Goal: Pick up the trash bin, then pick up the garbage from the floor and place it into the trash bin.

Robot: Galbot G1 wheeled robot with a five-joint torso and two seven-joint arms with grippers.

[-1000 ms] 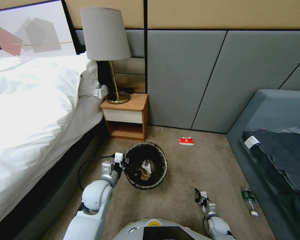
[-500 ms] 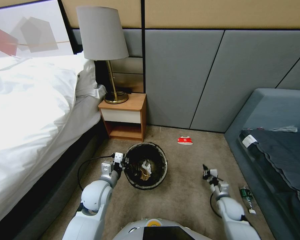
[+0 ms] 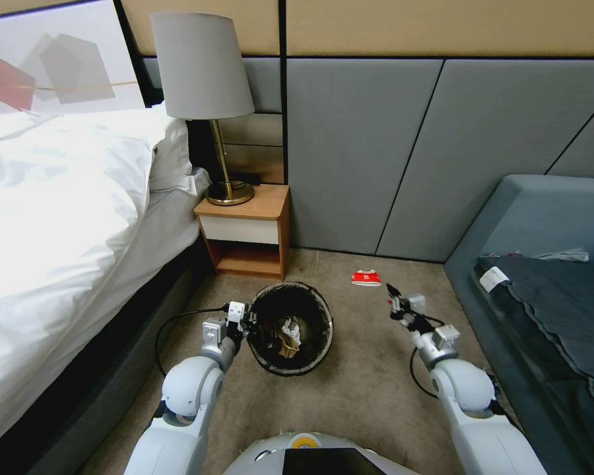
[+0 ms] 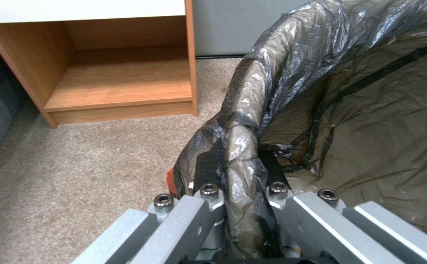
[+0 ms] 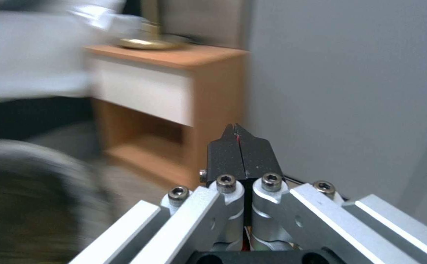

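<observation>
Head view: one trash bin (image 3: 290,328) is hanging just above the tan carpet (image 3: 363,389), between the bed (image 3: 59,231) and the grey sofa (image 3: 541,277), a little in front of the nightstand (image 3: 247,231).
Left gripper (image 3: 245,321): it is pinching the bin's near rim, one finger outside and one inside, with the dark bag liner (image 4: 292,73) caught between them (the left wrist view is showing this closely).
Right gripper (image 3: 393,305): it is reaching forward over the carpet with its two black fingertips (image 5: 240,154) pressed together and a bit of something red visible between them.
Garbage on the floor: one piece is counting as visible, a red-and-white wrapper (image 3: 366,278) lying flat near the wall panels, just beyond the right gripper.
Garbage in the bin: one crumpled white tissue (image 3: 288,328) and at least one brown scrap (image 3: 282,343) are lying at the bottom; anything more is too dark to count.
How the bin is handling: it is looking light and fairly stiff, so a rim pinch is probably enough, though the thin, slippery liner could slide under the fingers and let the bin tilt.
How the wrapper is handling: it is looking thin, light and soft, lying low on the pile, so a pinch at a raised edge or fold is likely the safest hold.
Other counts: one lamp (image 3: 208,99), one nightstand.
</observation>
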